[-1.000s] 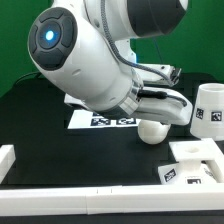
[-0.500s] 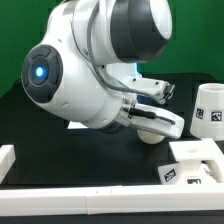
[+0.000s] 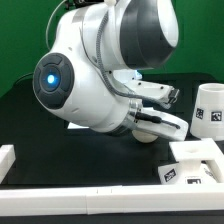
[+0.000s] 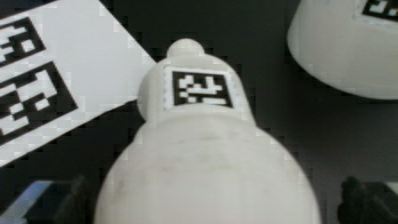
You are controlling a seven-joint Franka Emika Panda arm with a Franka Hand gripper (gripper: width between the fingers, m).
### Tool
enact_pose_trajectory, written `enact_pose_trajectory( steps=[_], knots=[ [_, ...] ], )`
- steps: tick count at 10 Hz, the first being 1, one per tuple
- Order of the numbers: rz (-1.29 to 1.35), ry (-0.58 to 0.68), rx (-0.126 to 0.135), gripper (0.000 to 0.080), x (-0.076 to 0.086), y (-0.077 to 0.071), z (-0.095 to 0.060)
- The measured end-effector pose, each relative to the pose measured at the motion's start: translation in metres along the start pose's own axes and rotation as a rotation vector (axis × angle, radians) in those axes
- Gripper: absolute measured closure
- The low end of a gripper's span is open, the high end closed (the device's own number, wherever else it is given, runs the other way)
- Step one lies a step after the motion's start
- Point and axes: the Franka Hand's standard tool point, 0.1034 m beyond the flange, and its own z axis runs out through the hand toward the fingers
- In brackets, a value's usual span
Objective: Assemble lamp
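Bulb (image 4: 196, 150) sits between the gripper's (image 4: 199, 195) open, empty fingers; centre, then close gently, clear of the shade (image 3: 208, 108) on the exterior view's right.

Arm (image 3: 100, 90) is folded low, and its white links fill the middle of the exterior view. A joint housing (image 3: 50, 78) with a lit blue ring faces the camera on the exterior view's left. A dark grey joint cap (image 3: 150, 30) sits at the top. The wrist is angled down toward the exterior view's right, with the gripper (image 3: 152, 126) held low. In the wrist view only slivers of the two dark fingers (image 4: 48, 196) show, and the jaws stand spread wide apart.
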Motion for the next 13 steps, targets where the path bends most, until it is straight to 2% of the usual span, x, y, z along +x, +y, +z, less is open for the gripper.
enact_pose_trajectory(
  steps=[1,5,6,10,11,12,13],
  knots=[
    [-0.002,0.005,-0.010,0.0101,0.001,0.001,0.001],
    [0.001,0.005,-0.005,0.0101,0.002,0.003,-0.001],
    [0.001,0.005,-0.005,0.0228,0.002,0.003,-0.001],
    [-0.003,0.028,0.000,0.0228,0.003,0.000,-0.005],
    [-0.017,0.018,0.002,0.0228,-0.008,-0.002,-0.019],
    [-0.035,0.041,0.020,0.0228,-0.018,-0.006,-0.044],
    [-0.061,0.119,0.042,0.0226,-0.027,-0.012,-0.074]
  ],
)
